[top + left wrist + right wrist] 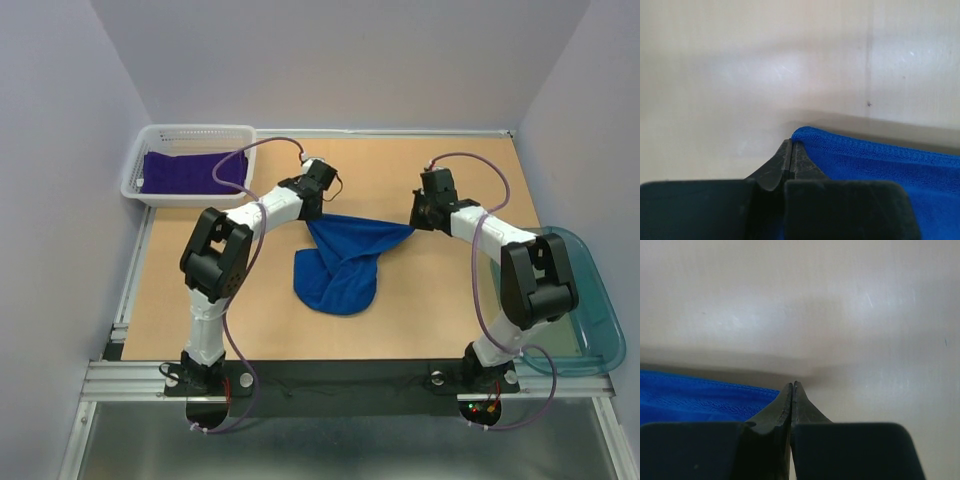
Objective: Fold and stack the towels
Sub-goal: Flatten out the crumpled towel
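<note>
The bright blue towel (340, 265) is stretched by its upper edge between my two grippers, and its lower part sags in a twisted heap on the table. My left gripper (309, 220) is shut on the towel's left corner (880, 165). My right gripper (413, 228) is shut on the right corner, with the blue cloth (690, 400) to the left of its fingers. The dark purple towel (185, 170) lies folded in a white basket (190, 131) at the far left. The rust-brown towel is out of view.
A clear teal tray (603, 335) sits at the right edge of the wooden table (440, 310). Grey walls close in the back and sides. A metal rail (340, 378) with the arm bases runs along the near edge.
</note>
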Motion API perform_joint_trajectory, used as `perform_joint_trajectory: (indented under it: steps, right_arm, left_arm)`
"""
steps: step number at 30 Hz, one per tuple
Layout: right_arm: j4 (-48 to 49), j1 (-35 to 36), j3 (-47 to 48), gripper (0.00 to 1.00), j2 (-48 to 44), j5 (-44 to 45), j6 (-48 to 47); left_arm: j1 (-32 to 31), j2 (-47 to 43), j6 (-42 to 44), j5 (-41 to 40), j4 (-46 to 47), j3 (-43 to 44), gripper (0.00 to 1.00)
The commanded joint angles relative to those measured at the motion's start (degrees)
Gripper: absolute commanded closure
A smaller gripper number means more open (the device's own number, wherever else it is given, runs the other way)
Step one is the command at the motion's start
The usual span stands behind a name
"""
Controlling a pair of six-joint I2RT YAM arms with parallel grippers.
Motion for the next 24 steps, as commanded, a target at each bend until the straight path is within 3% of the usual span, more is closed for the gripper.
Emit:
perform_joint_trajectory:
  steps: [1, 7, 15, 20, 24]
  right_arm:
    - [3.2, -0.1, 5.5, 1.00, 0.1, -1.8, -3.2]
    - [3.4, -0.1, 16.3, 1.00, -2.3, -2.0, -6.2]
    - [3.3, -0.1, 36.2, 1.00, -4.1, -2.5, -11.9]
    - [3.3, -0.1, 42.5, 1.00, -7.1, -6.0, -14.1]
    - [3.4, -0.1, 42.7, 0.99, -14.1, -11.5, -17.6]
  left_arm:
    - [0.8, -7.2, 4.2, -4.1, -1.1, 1.6, 1.00]
    - [1.0, -12.1, 8.9, -7.3, -0.6, 7.1, 1.00]
    - [1.0, -19.9, 18.9, -12.8, 0.9, 25.1, 1.00]
    - [0.9, -27.6, 23.8, -9.1, 5.8, 27.3, 1.00]
    - [-0.2, -35.7, 28.0, -4.9, 11.8, 23.9, 1.00]
